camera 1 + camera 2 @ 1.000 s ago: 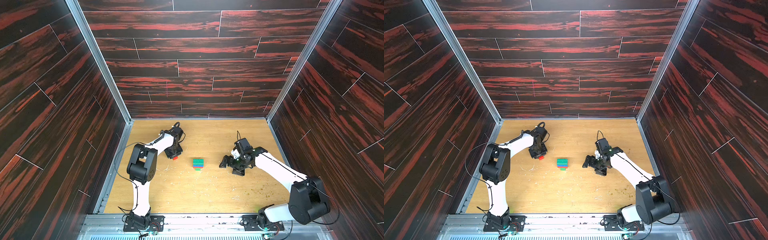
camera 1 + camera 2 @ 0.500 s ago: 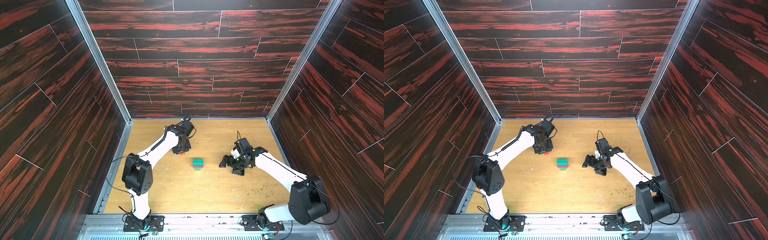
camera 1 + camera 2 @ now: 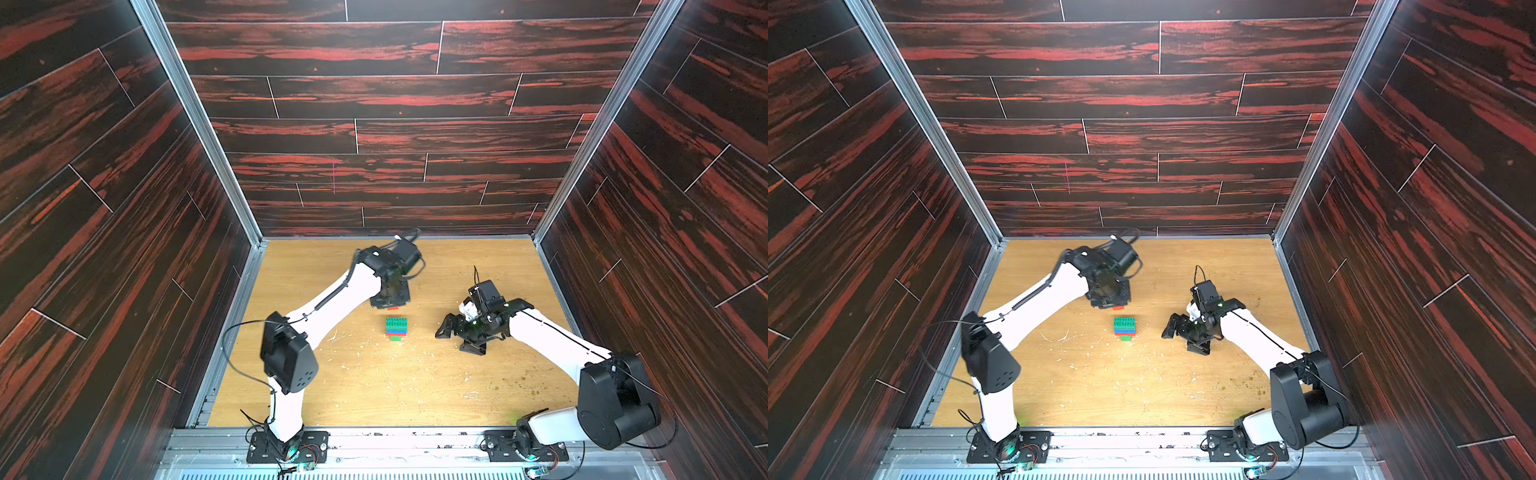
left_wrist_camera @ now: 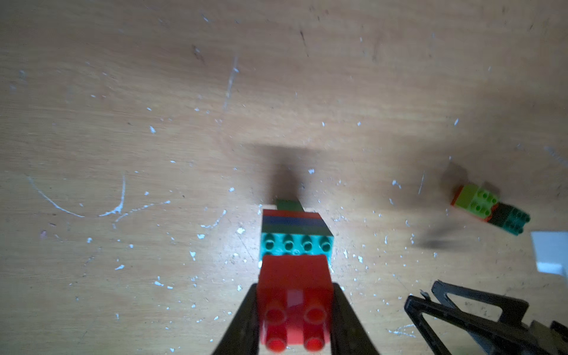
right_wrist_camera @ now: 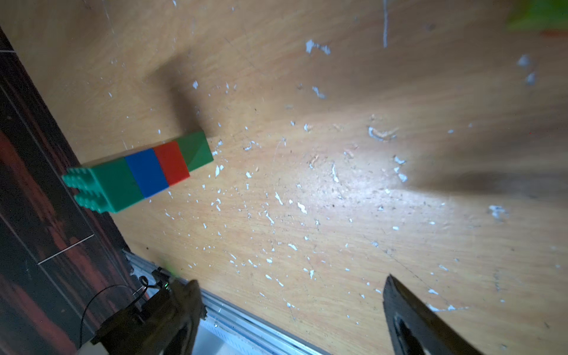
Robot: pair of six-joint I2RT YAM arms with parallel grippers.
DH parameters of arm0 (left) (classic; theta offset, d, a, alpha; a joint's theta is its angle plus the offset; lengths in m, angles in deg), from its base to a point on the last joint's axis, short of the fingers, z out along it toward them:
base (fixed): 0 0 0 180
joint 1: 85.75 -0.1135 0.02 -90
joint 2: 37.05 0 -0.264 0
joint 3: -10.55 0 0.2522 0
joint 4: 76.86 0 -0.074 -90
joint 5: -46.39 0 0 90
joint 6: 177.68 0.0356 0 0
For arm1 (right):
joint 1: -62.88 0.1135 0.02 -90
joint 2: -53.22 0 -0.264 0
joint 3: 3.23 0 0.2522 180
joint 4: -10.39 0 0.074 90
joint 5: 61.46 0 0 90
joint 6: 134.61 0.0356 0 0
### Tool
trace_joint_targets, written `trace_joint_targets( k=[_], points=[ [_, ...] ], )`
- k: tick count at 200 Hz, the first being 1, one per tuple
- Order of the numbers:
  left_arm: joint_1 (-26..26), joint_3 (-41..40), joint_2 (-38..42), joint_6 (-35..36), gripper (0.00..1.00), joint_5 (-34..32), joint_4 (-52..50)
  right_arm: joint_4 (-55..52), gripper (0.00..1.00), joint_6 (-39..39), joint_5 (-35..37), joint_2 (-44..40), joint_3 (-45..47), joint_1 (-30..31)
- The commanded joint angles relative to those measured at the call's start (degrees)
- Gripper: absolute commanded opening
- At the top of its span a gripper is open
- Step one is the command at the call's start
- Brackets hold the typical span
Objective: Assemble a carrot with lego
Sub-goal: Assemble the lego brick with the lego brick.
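A banded lego stack (image 3: 396,326) (image 3: 1124,326) stands upright on the wooden table near the middle: teal studded end, blue, red, small green tip (image 5: 138,175). My left gripper (image 3: 388,306) (image 4: 295,290) hovers just behind it, shut on a red brick (image 4: 294,295) whose studs face the wrist camera; the stack's teal studs (image 4: 296,246) sit directly past it. A second small lego cluster (image 4: 488,209), lime and dark green on a red base, lies off to the side, hidden in both top views. My right gripper (image 3: 459,338) (image 5: 292,307) stands open and empty to the right of the stack.
Dark wood-pattern walls close in the table on three sides. An aluminium rail (image 3: 374,434) runs along the front edge. White scuffs mark the tabletop and small crumbs (image 3: 519,380) lie at the front right.
My left arm has swung from the table's left side toward the middle, carrying the red brick to just behind the stack. The right arm and the stack have not moved.
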Motion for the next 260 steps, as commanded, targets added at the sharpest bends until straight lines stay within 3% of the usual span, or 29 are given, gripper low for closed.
trace_joint_targets(
  k=[1, 260],
  points=[
    [1.09, 2.6, -2.14, 0.07, 0.08, 0.23, -4.83, 0.59, 0.93, -0.03, -2.36, -2.62, 0.86, 0.09],
    [1.47, -2.5, -5.47, 4.8, 0.06, 1.57, -2.02, 0.21, 0.93, 0.28, -1.3, -1.84, 0.69, 0.0]
  ],
)
